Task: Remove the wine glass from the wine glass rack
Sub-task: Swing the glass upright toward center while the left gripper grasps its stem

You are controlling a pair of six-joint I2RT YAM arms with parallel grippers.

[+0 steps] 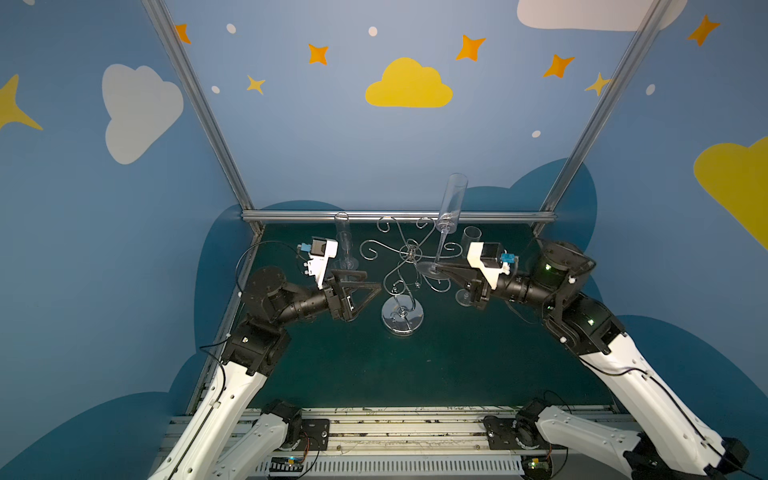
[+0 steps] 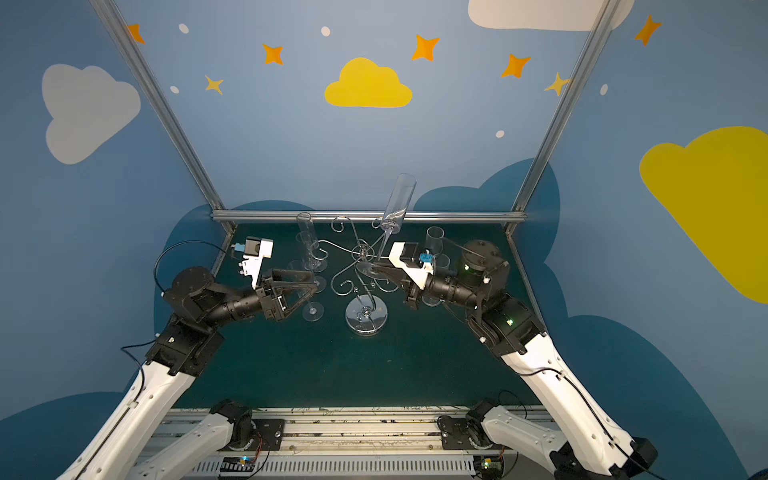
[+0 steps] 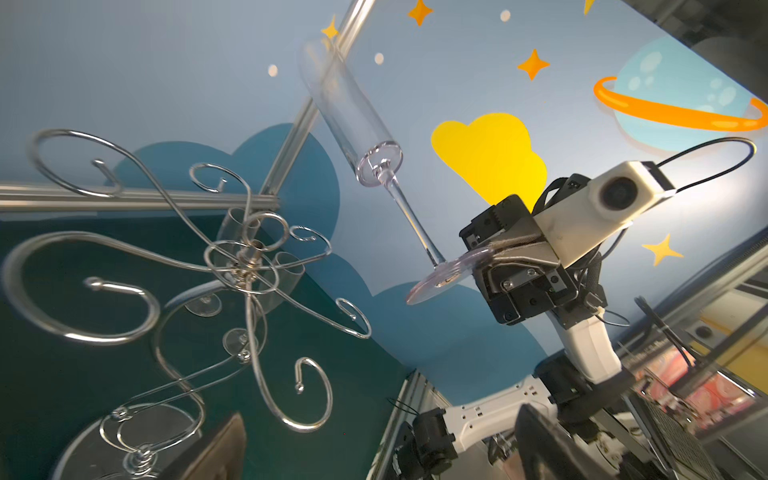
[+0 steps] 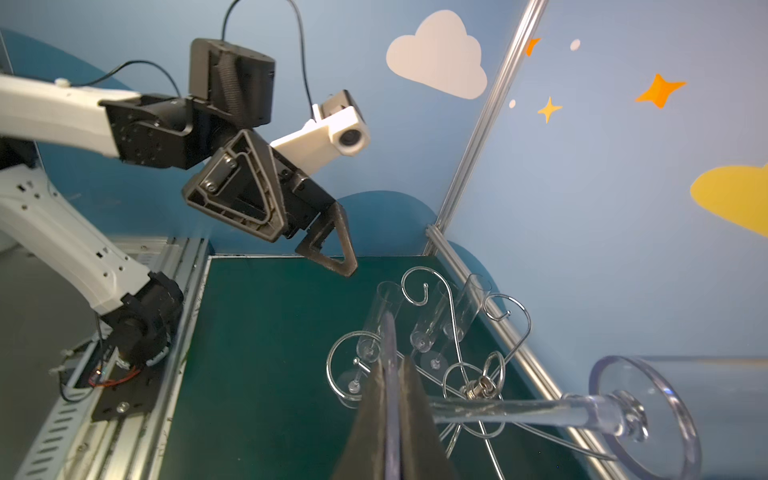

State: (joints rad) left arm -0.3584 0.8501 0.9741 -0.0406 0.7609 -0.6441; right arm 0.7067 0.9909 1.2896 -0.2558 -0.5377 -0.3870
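Your right tool (image 1: 441, 270) pinched the foot of the tilted wine glass (image 1: 451, 203), held apart from the wine glass rack (image 1: 402, 318), while your left tool (image 1: 372, 281) stood spread, empty.

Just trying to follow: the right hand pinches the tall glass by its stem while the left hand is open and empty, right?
Not the stem: the right hand pinches the tall glass by the rim of its round foot, as the left wrist view shows. The left hand is indeed open and empty.
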